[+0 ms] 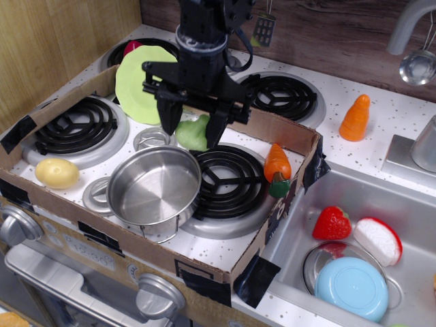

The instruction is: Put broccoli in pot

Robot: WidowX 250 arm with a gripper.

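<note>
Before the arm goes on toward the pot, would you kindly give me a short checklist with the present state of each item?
1. Broccoli sits between the fingers of the gripper: ok.
2. Grip is firm enough for the carry: cannot tell; contact with the pads is not clear.
3. Pot is upright with nothing inside: ok.
4. Broccoli is over the pot's opening: not ok; it appears to hang just behind the far rim.
5. Way from gripper to pot is free: ok; the carrot lies off to the right and the potato to the left.
6. Green plate leaning behind the gripper is apart from the arm: cannot tell.
</note>
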